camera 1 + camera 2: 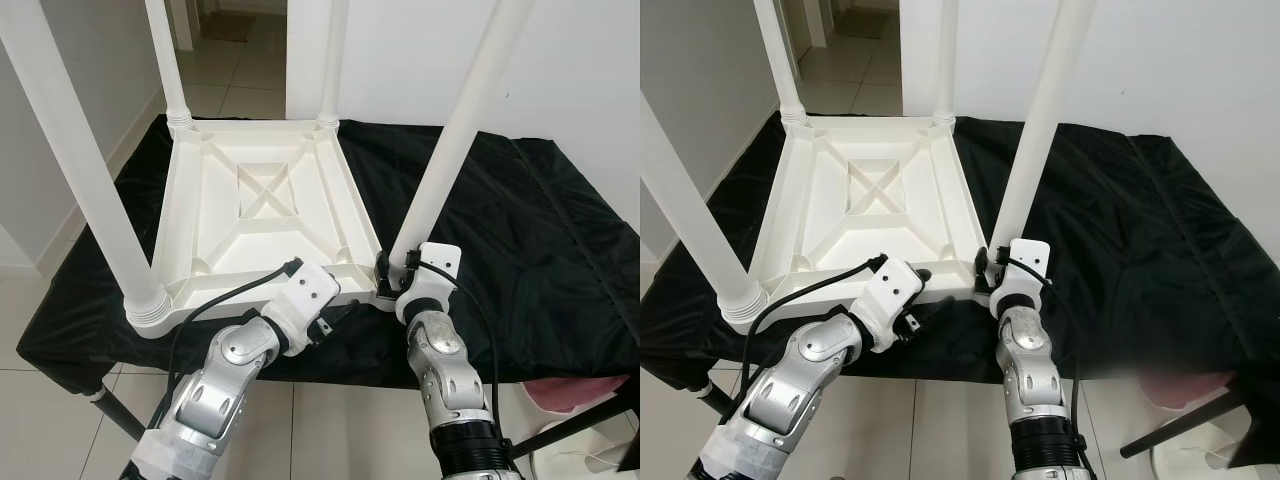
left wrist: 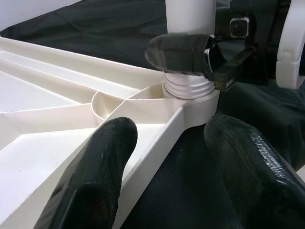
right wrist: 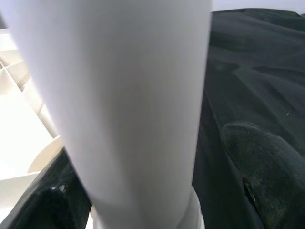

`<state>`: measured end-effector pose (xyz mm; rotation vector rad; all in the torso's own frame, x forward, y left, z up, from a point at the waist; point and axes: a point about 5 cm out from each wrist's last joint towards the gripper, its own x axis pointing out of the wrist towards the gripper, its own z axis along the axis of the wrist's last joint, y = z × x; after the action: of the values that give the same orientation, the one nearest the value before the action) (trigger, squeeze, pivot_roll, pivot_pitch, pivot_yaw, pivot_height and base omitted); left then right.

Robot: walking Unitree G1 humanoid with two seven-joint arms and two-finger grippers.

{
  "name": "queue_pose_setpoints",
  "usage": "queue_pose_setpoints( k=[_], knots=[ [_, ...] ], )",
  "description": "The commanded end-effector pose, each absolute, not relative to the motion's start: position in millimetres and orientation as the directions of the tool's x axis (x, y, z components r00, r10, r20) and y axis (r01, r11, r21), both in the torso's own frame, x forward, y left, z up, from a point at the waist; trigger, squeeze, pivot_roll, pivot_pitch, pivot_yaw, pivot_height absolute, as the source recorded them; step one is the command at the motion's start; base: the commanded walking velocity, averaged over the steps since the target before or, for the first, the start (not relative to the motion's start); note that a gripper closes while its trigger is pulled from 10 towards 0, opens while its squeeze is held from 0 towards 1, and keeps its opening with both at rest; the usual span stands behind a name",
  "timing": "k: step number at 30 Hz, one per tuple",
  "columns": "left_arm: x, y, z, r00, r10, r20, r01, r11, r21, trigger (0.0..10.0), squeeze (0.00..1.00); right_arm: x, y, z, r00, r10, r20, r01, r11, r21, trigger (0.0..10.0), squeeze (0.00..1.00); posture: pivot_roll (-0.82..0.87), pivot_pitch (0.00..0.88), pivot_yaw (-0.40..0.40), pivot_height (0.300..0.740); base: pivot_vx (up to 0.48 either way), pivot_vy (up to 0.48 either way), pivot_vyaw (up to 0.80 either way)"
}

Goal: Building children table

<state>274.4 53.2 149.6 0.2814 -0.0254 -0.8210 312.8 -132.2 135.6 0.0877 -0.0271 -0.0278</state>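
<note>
A white plastic children's table [image 1: 265, 210] lies upside down on a black cloth, its legs pointing up. The near right leg [image 1: 450, 140] stands in its corner socket, with a threaded collar [image 2: 187, 87] showing at the base. My right gripper [image 1: 392, 268] is open around this leg just above the collar, one finger on each side [image 3: 252, 162]. My left gripper [image 2: 169, 143] is open, straddling the table's front rim [image 2: 157, 138] close to that corner, with one finger [image 2: 100, 167] inside the underside and the other outside.
Three more white legs rise at the near left [image 1: 80, 170], far left [image 1: 165, 60] and far right [image 1: 333, 60] corners. The black cloth [image 1: 520, 220] stretches bare to the right. A pink object [image 1: 590, 395] sits low at the right, over tiled floor.
</note>
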Motion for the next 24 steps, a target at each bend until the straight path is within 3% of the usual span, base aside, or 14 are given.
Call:
queue_pose_setpoints(
  k=[1, 4, 6, 7, 10, 11, 17, 24],
  knots=[
    [273, 53, 146, 0.692, -0.716, -0.094, 0.712, 0.654, 0.257, 10.0, 0.00, 312, -134, 137, 0.999, 0.024, 0.034, -0.027, 0.994, 0.104, 10.0, 0.00, 0.02, 0.010, -0.059, 0.740, 0.000, 0.000, 0.00],
    [273, 53, 146, 0.692, -0.716, -0.094, 0.711, 0.654, 0.257, 10.0, 0.00, 312, -134, 137, 0.997, 0.065, 0.041, -0.069, 0.992, 0.105, 10.0, 0.00, 0.02, 0.013, -0.058, 0.740, 0.000, 0.000, 0.00],
    [273, 54, 146, 0.693, -0.715, -0.095, 0.711, 0.655, 0.258, 10.0, 0.00, 312, -133, 138, 0.991, 0.122, 0.047, -0.126, 0.987, 0.101, 10.0, 0.00, 0.02, 0.014, -0.056, 0.740, 0.000, 0.000, 0.00],
    [274, 54, 147, 0.693, -0.714, -0.095, 0.710, 0.655, 0.258, 10.0, 0.00, 312, -135, 138, 0.975, 0.215, 0.055, -0.219, 0.973, 0.077, 10.0, 0.00, 0.01, 0.017, -0.054, 0.740, 0.000, 0.000, 0.00],
    [274, 55, 147, 0.694, -0.714, -0.095, 0.710, 0.656, 0.258, 10.0, 0.00, 312, -136, 139, 0.960, 0.275, 0.057, -0.278, 0.959, 0.059, 10.0, 0.00, 0.01, 0.018, -0.052, 0.740, 0.000, 0.000, 0.00],
    [275, 55, 147, 0.695, -0.713, -0.096, 0.709, 0.656, 0.259, 10.0, 0.00, 314, -141, 140, 0.933, 0.356, 0.060, -0.358, 0.933, 0.031, 10.0, 0.00, 0.01, 0.021, -0.048, 0.740, 0.000, 0.000, 0.00],
    [276, 55, 148, 0.695, -0.713, -0.094, 0.708, 0.656, 0.261, 10.0, 0.00, 322, -154, 142, 0.855, 0.519, 0.025, -0.517, 0.854, -0.061, 10.0, 0.00, 0.01, 0.027, -0.043, 0.740, 0.000, 0.000, 0.00],
    [277, 57, 150, 0.697, -0.711, -0.093, 0.706, 0.657, 0.265, 10.0, 0.00, 329, -162, 141, 0.784, 0.620, -0.037, -0.620, 0.778, -0.108, 10.0, 0.00, 0.01, 0.030, -0.040, 0.740, 0.000, 0.000, 0.00]
  ],
)
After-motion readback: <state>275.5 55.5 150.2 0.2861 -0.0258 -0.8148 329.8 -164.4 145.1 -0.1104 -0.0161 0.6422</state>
